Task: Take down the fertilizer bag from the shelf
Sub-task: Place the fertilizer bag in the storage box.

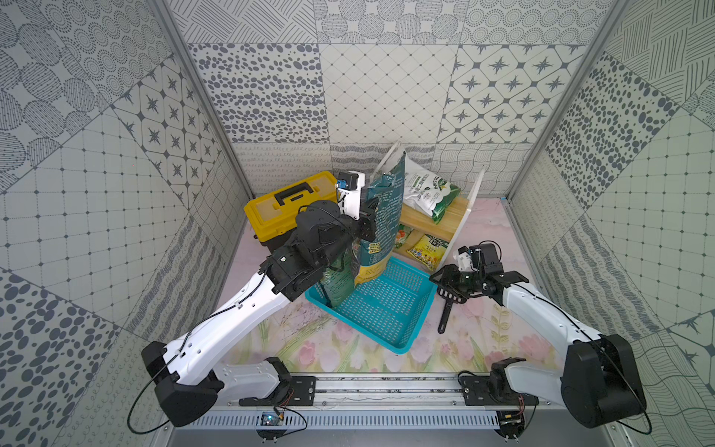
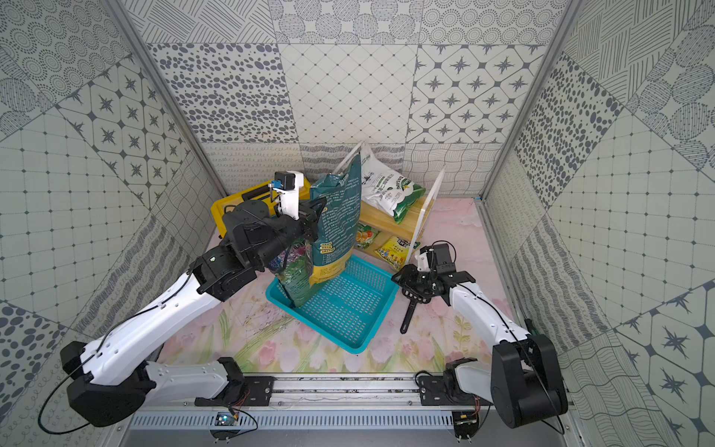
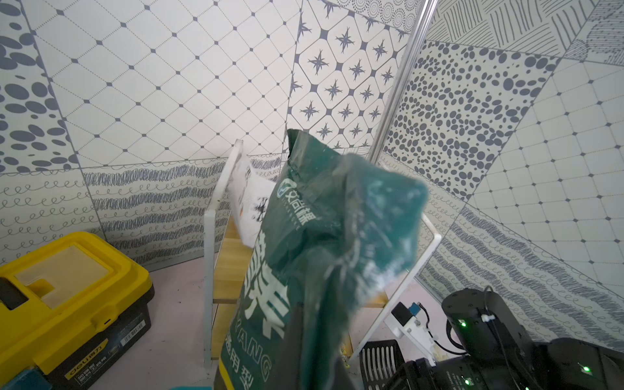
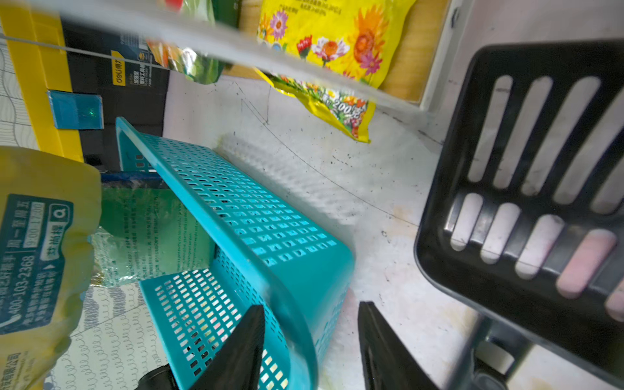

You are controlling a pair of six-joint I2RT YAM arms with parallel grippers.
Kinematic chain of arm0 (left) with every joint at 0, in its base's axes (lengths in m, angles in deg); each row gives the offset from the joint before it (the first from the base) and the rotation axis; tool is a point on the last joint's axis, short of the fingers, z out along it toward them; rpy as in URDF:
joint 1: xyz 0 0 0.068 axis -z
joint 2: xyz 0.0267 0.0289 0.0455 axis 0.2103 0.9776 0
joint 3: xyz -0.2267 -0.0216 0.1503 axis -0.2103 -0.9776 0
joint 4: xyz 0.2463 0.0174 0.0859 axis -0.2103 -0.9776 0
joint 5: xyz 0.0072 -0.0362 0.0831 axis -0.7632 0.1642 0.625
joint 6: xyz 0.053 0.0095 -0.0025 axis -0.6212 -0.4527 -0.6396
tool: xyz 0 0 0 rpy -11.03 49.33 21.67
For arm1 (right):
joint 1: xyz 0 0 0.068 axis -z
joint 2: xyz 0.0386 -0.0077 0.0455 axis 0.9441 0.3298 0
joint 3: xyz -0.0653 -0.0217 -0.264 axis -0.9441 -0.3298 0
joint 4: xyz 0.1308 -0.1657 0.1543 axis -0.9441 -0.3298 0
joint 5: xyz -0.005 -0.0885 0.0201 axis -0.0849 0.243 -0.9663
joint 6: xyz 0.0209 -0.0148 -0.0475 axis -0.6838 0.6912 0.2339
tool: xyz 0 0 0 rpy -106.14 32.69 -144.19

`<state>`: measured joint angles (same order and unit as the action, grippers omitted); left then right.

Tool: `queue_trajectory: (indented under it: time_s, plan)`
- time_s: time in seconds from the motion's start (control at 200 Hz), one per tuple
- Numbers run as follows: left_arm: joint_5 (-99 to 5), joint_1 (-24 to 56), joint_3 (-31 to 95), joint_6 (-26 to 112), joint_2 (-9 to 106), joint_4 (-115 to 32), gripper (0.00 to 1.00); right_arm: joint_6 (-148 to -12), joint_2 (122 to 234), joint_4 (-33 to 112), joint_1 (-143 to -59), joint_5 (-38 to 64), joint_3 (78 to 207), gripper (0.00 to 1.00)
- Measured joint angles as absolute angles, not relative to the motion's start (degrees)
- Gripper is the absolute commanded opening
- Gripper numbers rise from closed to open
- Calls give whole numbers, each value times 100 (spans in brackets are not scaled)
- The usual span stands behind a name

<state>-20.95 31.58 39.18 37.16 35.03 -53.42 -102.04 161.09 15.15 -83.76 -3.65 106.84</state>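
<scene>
So, nearest the rail is the teal basket (image 1: pixel 404 344). The right gripper (image 4: pixel 310 307) is down at its far right corner, one finger inside the wall and one outside. The jaws are partly apart with a gap showing on the outer side, so I'd say it's straddling the rim, not clamping it. The right arm reaches forward low, forearm sloping down toward the mat. A black slotted scoop (image 1: pixel 447 313) lies on the mat just beside it.

Next back, the left gripper (image 1: pixel 368 218) is pinched tight on the side edge of the fertilizer bag (image 1: pixel 383 209), the tall dark teal one with the yellow bottom. The bag is upright and clear of the shelf (image 1: pixel 452 222). It hangs over the basket's far left corner, next to a dark green bag (image 1: pixel 336 288) standing in there. Can't tell whether its bottom touches the basket floor. The left arm is stretched well forward, forearm climbing, wrist bent across toward the bag.

Progress-wise I'd call it mostly done: the bag's off the shelf, and what's left is setting it down and letting go.

Furthest back, the shelf holds a white bag (image 1: pixel 425 189) on top and a yellow packet (image 1: pixel 427 249) below, with the yellow toolbox (image 1: pixel 278 209) to its left.
</scene>
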Motion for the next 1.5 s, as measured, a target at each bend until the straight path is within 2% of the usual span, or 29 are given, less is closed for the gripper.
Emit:
queue_trajectory:
  time_s: [0.205,0.3,0.35,0.47,0.63,0.89,1.131,1.341,1.501]
  plan:
    - [-2126,3176,3367,3959,3121,-5358,0,-10250,16140,1696,-8422,-431,10686,24]
    - [-2124,3185,3123,4057,3025,-5371,0,-10196,16138,1736,-8418,-442,10686,22]
    - [-2124,3193,2989,4116,2994,-5371,0,-10193,16138,1751,-8418,-442,10684,24]
    - [-2122,3198,2670,4284,2970,-5344,0,-10235,16138,1738,-8431,-444,10682,41]
    - [-2102,3200,2200,4516,2970,-5307,0,-10235,16100,1670,-8431,-437,10625,44]
    - [-1914,3200,1516,4704,2865,-4494,0,-10193,15969,1611,-8463,-486,10468,27]
    - [-1693,3200,585,4700,2701,-3301,0,-10235,16098,1723,-8553,-507,10457,27]
    - [-1499,3204,-187,4732,2159,-2754,0,-10268,16177,1825,-8584,-505,10459,16]
    - [-1274,3204,-726,4881,1289,-2912,0,-10270,16173,1814,-8588,-472,10470,13]
